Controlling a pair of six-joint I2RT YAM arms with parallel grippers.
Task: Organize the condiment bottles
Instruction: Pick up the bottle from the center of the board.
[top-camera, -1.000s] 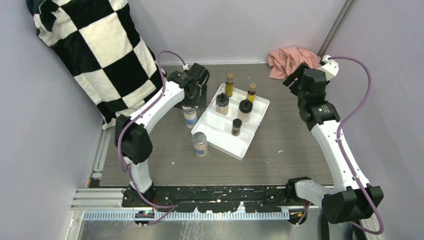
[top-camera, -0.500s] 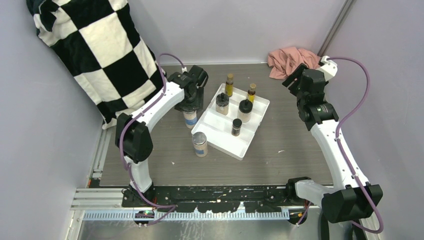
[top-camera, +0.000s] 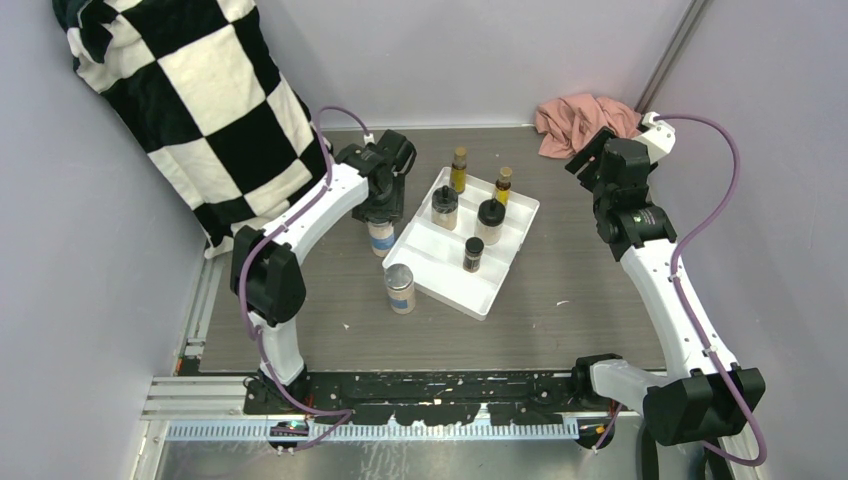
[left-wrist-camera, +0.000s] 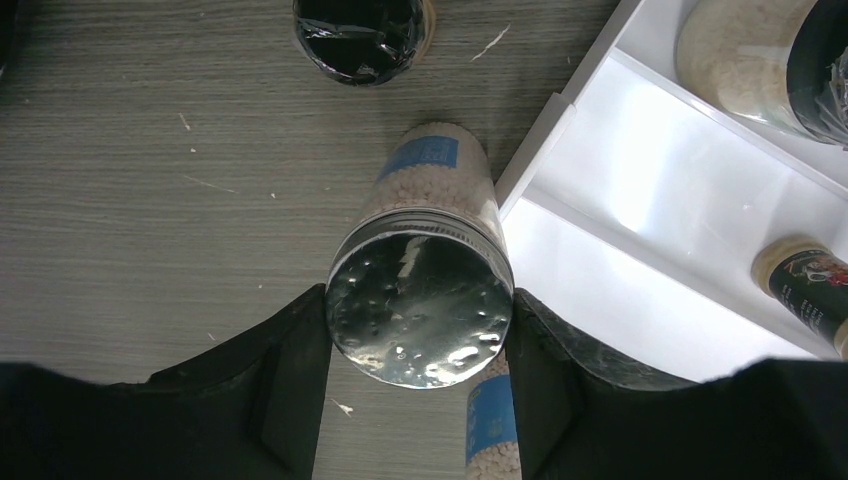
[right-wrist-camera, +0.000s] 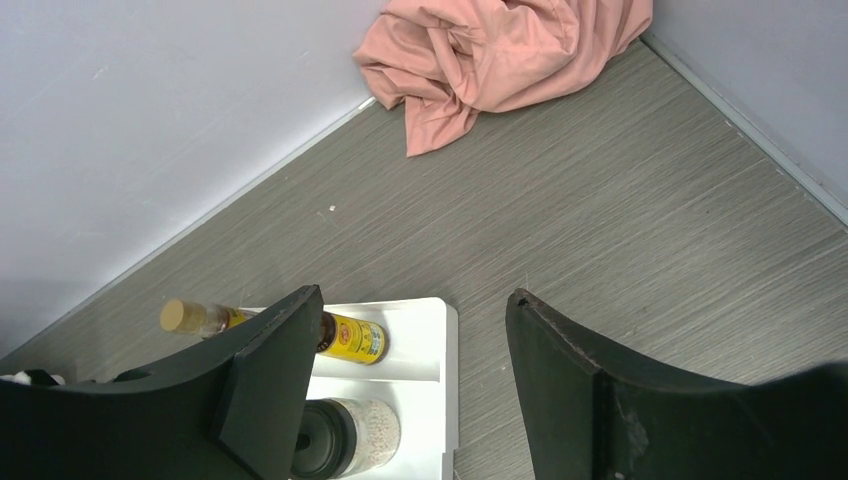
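Left claw (left-wrist-camera: 418, 322) pinches one silver-lidded jar (left-wrist-camera: 430, 190); right claw (right-wrist-camera: 412, 296) gapes empty; five bottles (top-camera: 490, 220) in tray (top-camera: 465, 287).

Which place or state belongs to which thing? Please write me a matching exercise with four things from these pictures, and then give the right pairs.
Things
1. slim yellow-amber bottle with brown cap, farthest from the arm bases
2. crumpled pink cloth
3. black left gripper
4. black right gripper

Places or states
a. open, holding nothing
b. standing inside the white rectangular plastic tray
c. shut on a wide silver-lidded jar of pale grains
d. lying at the far right corner of the grey table

Pairs: 1-b, 2-d, 3-c, 4-a
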